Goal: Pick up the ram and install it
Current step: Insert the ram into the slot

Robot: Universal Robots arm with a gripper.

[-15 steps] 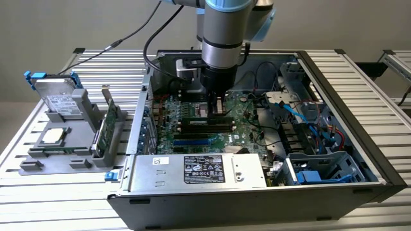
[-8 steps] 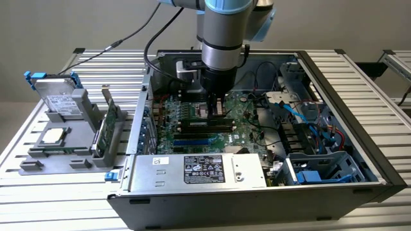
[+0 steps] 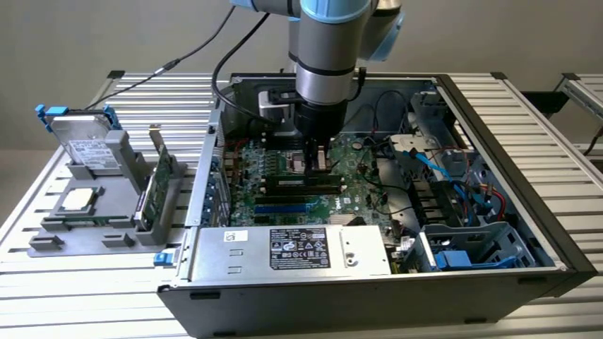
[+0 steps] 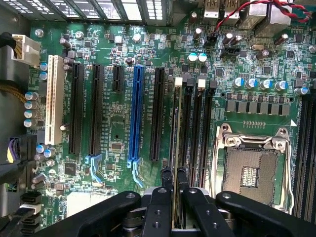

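pointing straight down, end effector (image 3: 317, 161) pinching ram (image 4: 174, 133).

motherboard (image 4: 116, 133) green, silver solder specks. blue slot (image 4: 137, 113), white slot (image 4: 54, 98), other slots black. ram (image 4: 175, 123) edge greenish. gripper (image 4: 174, 174) black. arm (image 3: 325, 63) silver, light blue caps. case (image 3: 537, 205) black. table (image 3: 85, 304) silver, ribbed stripes. hard drive (image 3: 90, 148) silver, blue tabs.

The ram (image 4: 176, 123) is standing on its long edge, showing as a thin green strip pinched between the gripper's (image 4: 174, 174) fingers. It is running lengthwise along the black memory slots (image 4: 196, 128), near the processor socket (image 4: 252, 168).
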